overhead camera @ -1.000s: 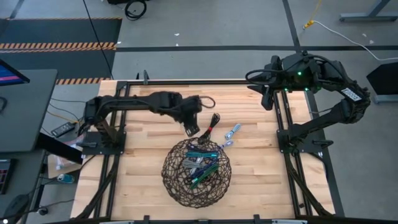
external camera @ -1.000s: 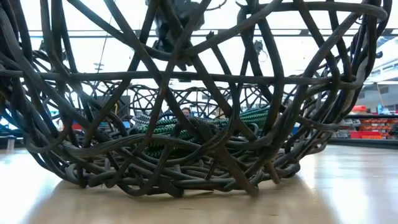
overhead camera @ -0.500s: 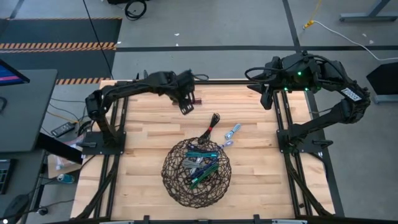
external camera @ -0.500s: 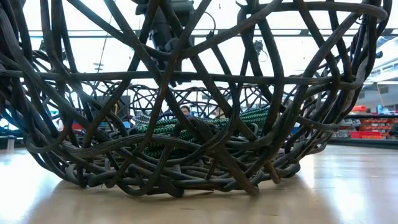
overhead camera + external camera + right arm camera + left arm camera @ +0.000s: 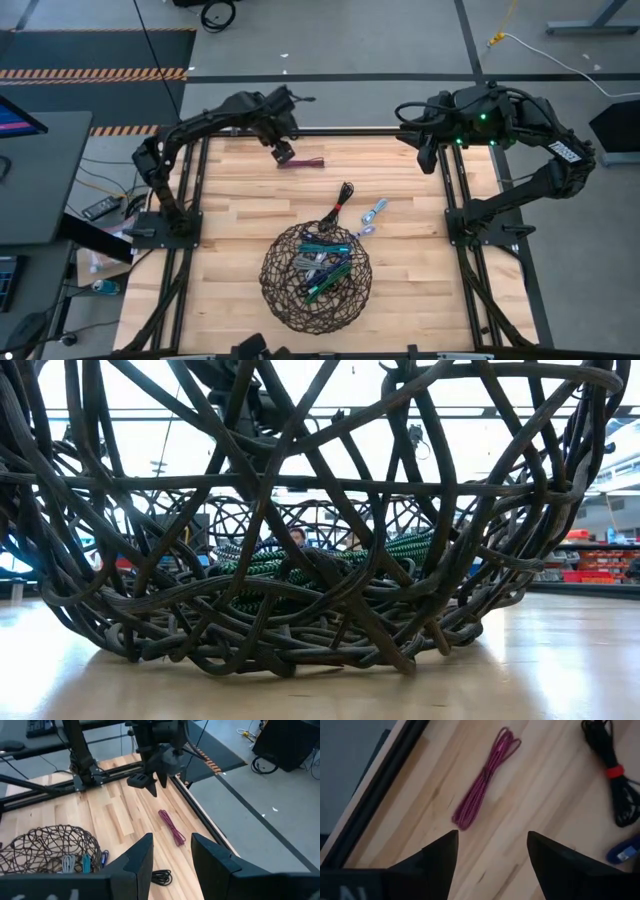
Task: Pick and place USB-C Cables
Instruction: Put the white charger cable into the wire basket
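Dark fingers of the left end effector stand spread and empty above the upper middle of the bench; a second ago it hung beside the basket. One maroon cable now lies just right of it near the bench's top edge. Further down lie one black cable and two light blue cables. The wire basket holds several more cables, too tangled to count. The right end effector waits at upper right, unchanged, fingers parted on nothing.
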Controlling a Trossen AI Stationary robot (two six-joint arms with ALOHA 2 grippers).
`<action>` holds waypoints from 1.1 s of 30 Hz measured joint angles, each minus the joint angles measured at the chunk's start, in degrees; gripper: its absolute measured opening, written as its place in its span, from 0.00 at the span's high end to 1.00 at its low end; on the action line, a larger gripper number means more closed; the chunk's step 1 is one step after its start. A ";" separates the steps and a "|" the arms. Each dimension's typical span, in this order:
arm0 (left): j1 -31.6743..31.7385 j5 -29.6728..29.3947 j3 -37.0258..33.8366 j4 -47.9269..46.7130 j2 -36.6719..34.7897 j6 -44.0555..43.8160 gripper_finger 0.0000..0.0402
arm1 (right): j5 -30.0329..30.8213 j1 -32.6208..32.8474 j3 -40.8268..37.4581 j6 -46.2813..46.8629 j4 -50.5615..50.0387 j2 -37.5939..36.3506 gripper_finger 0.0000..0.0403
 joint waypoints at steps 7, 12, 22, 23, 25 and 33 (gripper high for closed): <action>0.81 0.13 -0.04 0.69 1.24 0.02 0.41 | -0.59 -2.16 -6.82 1.79 -0.47 1.82 0.66; 0.64 0.24 -0.04 0.40 1.23 0.26 0.40 | -3.45 -4.42 -17.03 5.03 0.02 2.94 0.66; 0.68 0.20 -0.04 0.21 1.23 0.28 0.41 | -10.86 -6.02 -40.13 8.31 5.41 2.82 0.66; 0.68 0.20 -0.04 0.20 1.23 0.27 0.41 | -11.13 -6.26 -42.05 7.81 7.69 2.82 0.66; 0.66 0.20 -0.04 0.21 1.23 0.25 0.41 | -12.28 -7.16 -45.25 7.10 11.17 2.81 0.66; 0.61 0.21 -0.04 0.18 1.23 -1.52 0.41 | -21.79 -13.45 -54.66 7.12 21.92 5.29 0.64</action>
